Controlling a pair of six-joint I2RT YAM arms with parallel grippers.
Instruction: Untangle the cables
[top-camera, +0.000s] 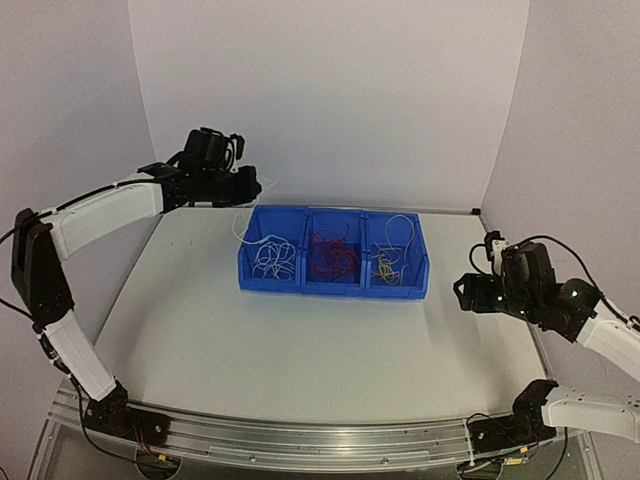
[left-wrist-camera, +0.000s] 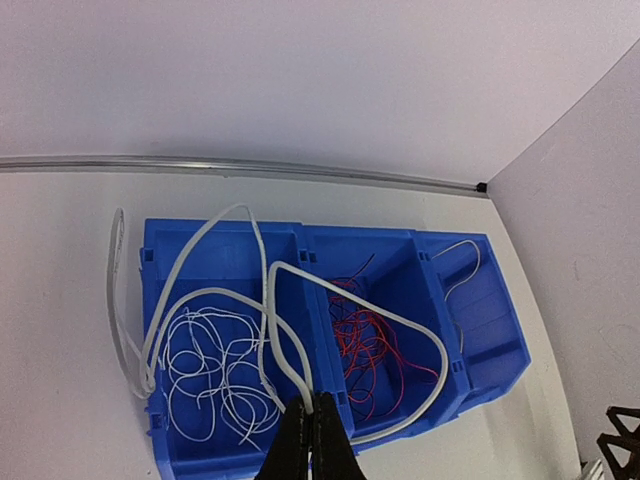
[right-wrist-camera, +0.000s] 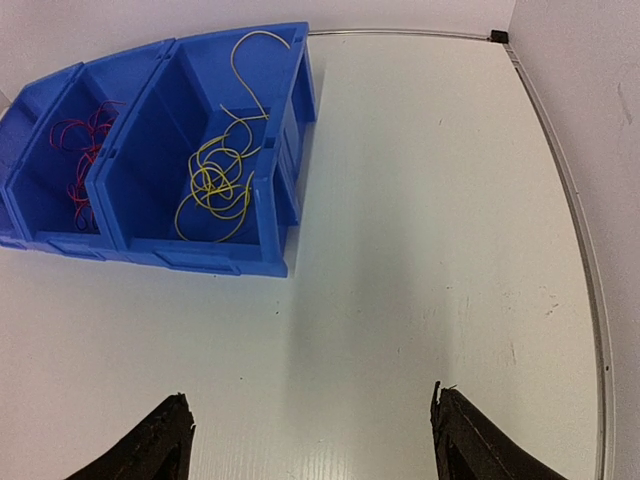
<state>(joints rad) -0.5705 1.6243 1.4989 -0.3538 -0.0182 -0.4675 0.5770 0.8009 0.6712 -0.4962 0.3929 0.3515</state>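
Right, left gripper (left-wrist-camera: 308, 408) jaws are pinched shut on a white cable (left-wrist-camera: 271, 295) looping above the blue bins (left-wrist-camera: 150, 262). Right gripper (right-wrist-camera: 310, 398) gapes wide, right of the bins.

Left pincer (top-camera: 252, 187) raised, white cable (top-camera: 240, 225) dangling into blue bins (top-camera: 330, 287), right pincer (top-camera: 463, 292) beside them

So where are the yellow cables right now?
In the top view, the yellow cables lie in the rightmost blue bin, right beside the middle bin that holds the red cables.
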